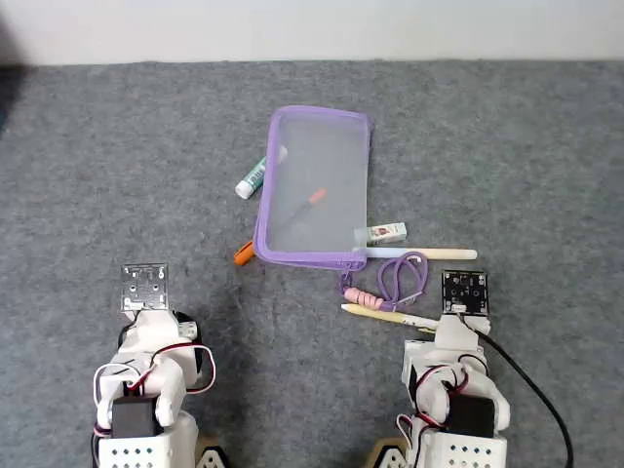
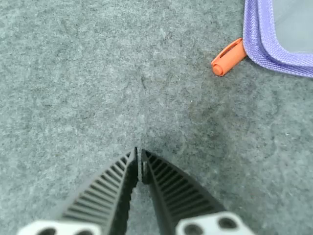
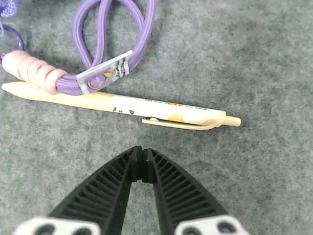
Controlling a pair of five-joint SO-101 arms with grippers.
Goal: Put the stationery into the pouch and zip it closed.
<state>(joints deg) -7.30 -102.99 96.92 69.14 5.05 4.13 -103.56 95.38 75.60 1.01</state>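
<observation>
Mostly under the pouch (image 1: 292,166) lies perhaps an orange pen (image 2: 228,58); left hand (image 2: 139,152) and right hand (image 3: 143,150) clenched empty.

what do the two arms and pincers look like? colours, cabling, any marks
The left arm and right arm: white shells, black motors, looped red and white wires. The left pincer and right pincer: black, tapered, ribbed, white mounts. Left has a pale wrist board, right a black wrist board and a black cable.

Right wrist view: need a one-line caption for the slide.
Right hand, shut, above the grey mat, just short of a cream pen lying against a purple strap.
</observation>
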